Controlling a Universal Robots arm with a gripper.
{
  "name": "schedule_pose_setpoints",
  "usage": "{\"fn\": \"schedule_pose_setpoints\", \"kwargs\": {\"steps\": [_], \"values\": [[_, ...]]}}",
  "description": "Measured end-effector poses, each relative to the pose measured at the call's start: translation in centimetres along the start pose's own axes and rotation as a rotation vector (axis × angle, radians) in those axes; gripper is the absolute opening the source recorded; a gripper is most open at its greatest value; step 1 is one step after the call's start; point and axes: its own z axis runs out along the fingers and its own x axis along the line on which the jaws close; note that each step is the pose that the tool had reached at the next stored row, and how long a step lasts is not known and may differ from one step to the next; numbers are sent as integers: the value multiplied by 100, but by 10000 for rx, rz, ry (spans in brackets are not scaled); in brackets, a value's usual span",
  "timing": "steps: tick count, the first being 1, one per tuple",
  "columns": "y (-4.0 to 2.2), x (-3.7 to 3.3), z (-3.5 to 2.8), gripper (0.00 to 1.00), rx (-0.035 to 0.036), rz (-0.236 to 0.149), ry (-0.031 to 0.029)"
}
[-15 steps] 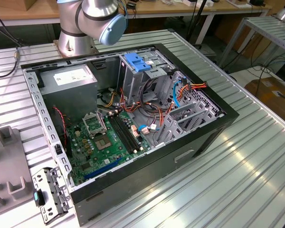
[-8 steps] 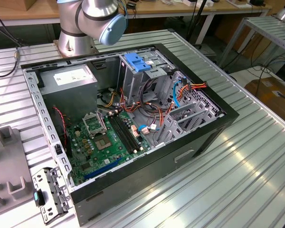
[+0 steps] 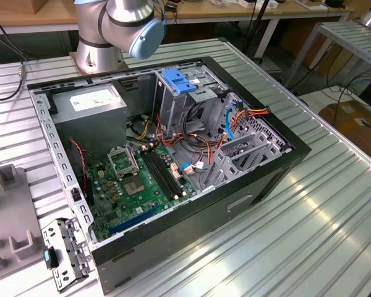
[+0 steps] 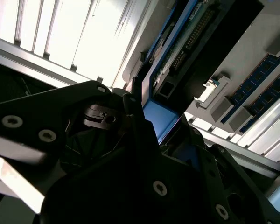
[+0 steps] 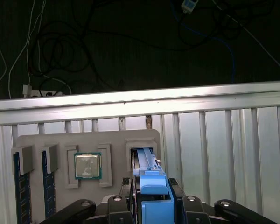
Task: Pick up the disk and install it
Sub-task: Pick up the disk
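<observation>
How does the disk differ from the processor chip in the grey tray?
The disk stands on edge; the processor chip lies flat. The disk has a blue frame; the chip is silver with a green rim. The gripper grips the disk, not the chip. Both sit in the grey tray.

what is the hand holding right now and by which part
The disk, by the blue carrier frame at its end. The hand looks clamped on both sides of it, with the disk standing in the grey tray slot.
</observation>
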Motion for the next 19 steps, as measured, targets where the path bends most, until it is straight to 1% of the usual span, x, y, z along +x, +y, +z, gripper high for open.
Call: {"fn": "schedule_pose_setpoints", "kwargs": {"steps": [4,5,19], "values": [[0,0,-1,42,0,0,0],[0,0,-1,37,1,0,0],[0,0,-5,37,0,0,0]]}}
